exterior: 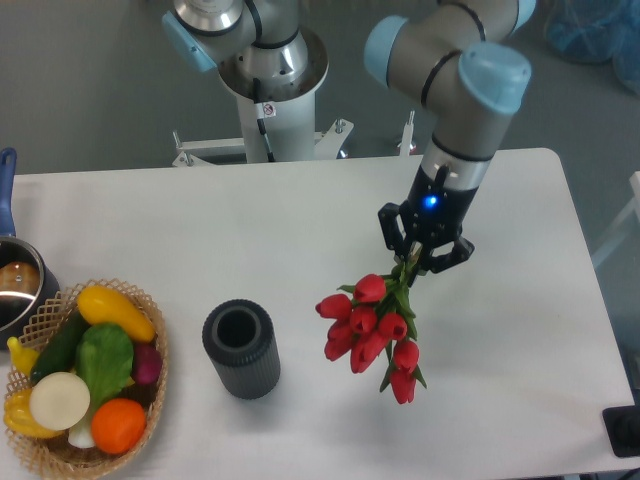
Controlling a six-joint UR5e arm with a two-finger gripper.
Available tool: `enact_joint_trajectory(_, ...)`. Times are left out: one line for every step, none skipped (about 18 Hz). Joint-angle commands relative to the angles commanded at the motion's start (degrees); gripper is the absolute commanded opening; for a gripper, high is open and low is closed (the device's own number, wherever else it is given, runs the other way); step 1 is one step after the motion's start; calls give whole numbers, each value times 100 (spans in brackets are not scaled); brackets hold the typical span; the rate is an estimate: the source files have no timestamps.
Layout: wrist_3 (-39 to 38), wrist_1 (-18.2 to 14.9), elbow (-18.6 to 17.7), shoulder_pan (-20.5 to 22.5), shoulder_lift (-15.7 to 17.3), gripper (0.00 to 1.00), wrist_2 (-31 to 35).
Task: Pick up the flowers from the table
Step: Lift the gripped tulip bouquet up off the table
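Observation:
The flowers (372, 328) are a bunch of red tulip buds with green stems and leaves, hanging with the buds toward the front of the white table (300, 230). My gripper (412, 262) is shut on the stems at the top of the bunch. The buds point down and toward the camera, right of the table's middle. The flowers look lifted off the tabletop, though I cannot tell the height. Only the top ends of the stems are hidden inside the fingers.
A dark grey ribbed cylindrical vase (241, 349) stands upright left of the flowers. A wicker basket of vegetables (85, 378) sits at the front left. A pot with a blue handle (15, 280) is at the left edge. The robot base (268, 90) stands behind the table.

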Motion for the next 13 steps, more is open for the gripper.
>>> enact_joint_trajectory(-210, 0, 105, -17, 27, 23, -176)
enact_joint_trajectory(-386, 9, 202, -18, 70, 23, -343)
enact_joint_trajectory(-510, 35, 307, -26, 106, 23, -536)
enact_joint_trajectory(-615, 44, 439, -35, 115, 23, -825)
enact_joint_trajectory(-721, 53, 519, -18, 115, 23, -1124)
enact_joint_trajectory(-766, 88, 546, 0, 106, 23, -1432)
enact_joint_trajectory(-766, 131, 546, 17, 106, 23, -1748)
enact_joint_trajectory(-766, 167, 537, 26, 106, 23, -2012)
enact_joint_trajectory(-766, 167, 537, 35, 97, 23, -2224)
enact_joint_trajectory(-766, 167, 537, 70, 97, 23, -2400)
enact_joint_trajectory(-766, 167, 528, 79, 97, 23, -2541)
enact_joint_trajectory(-766, 176, 520, 88, 97, 23, -2681)
enact_joint_trajectory(-757, 176, 511, 88, 80, 23, -2805)
